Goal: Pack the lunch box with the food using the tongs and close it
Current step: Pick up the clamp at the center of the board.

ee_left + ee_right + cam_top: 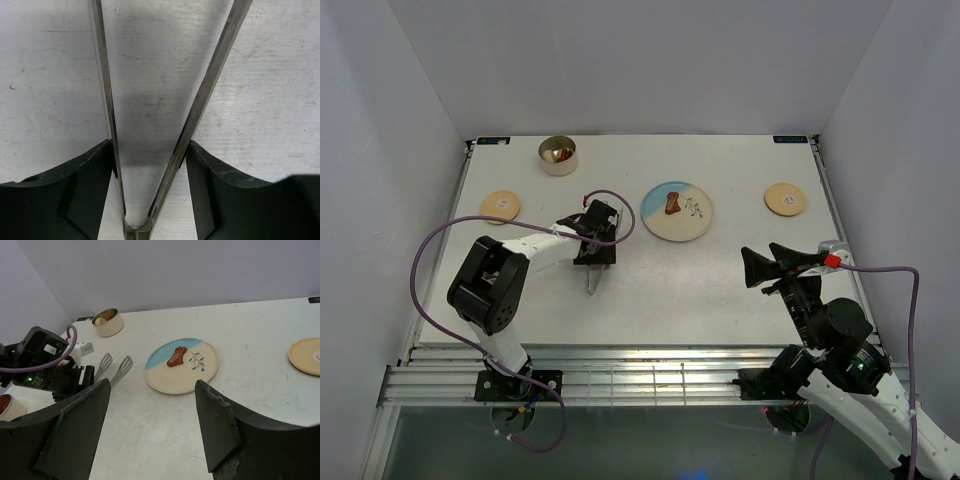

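The tongs (200,107) lie inside the left pincer (149,145), their joined end low in the left wrist frame; its fingers (75,190) touch the outer side of each arm, so it holds them; in the top frame they sit left of centre, tips toward the upper edge; bare table (650,300) lies below and right; the plate (690,228) with a brown piece (672,205) is near, upper right; a tin (558,155) stands upper left; a lid (501,206) lies left, a second lid (785,198) right; the right pincer (152,381) gapes wide, empty, lower right.
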Available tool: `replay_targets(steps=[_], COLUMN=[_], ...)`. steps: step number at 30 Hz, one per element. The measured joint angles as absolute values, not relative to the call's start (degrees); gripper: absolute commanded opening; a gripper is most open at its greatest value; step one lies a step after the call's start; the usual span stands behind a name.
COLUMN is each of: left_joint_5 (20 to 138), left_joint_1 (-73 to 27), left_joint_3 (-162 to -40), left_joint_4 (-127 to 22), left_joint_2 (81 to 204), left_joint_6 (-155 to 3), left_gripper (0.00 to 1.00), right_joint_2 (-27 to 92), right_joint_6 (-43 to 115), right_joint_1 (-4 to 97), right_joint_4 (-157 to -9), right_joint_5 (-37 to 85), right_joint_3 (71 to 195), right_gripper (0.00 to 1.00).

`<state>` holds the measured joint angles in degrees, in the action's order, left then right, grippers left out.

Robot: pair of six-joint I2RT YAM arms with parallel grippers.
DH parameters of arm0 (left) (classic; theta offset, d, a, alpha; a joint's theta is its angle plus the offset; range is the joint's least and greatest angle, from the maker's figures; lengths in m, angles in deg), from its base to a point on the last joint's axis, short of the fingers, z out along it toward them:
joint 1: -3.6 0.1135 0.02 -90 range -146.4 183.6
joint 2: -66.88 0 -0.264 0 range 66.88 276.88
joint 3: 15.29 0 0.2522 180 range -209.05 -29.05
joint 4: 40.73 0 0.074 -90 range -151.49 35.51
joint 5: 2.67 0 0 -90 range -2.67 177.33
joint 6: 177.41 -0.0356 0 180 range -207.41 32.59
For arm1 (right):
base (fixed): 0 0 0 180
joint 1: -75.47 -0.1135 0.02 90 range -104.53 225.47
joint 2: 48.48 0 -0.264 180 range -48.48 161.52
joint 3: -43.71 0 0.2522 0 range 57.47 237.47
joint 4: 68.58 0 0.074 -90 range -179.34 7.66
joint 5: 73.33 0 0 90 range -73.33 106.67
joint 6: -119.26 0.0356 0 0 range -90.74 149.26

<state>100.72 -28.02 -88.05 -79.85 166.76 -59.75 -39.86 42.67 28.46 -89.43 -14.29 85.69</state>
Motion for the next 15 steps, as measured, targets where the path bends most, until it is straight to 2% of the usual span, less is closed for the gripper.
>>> replay_targets(steps=[8,15], left_joint_5=[101.03,102.51], left_joint_1=[-28.02,-28.02], left_joint_3=[-89.63,-97.58], left_joint_4=[-82.43,-90.21], left_joint_2=[166.73,164.64], left_joint_6=[-60.95,-62.81], left_gripper=[0.56,0.53], right_joint_2=[-39.86,-39.86], right_joint_6=[42.65,42.63], right_joint_1=[28.46,28.46], right_joint_4=[-89.43,-89.43], right_joint_5=[-14.29,-14.29], right_joint_3=[85.69,85.69], right_gripper=[0.74,0.74])
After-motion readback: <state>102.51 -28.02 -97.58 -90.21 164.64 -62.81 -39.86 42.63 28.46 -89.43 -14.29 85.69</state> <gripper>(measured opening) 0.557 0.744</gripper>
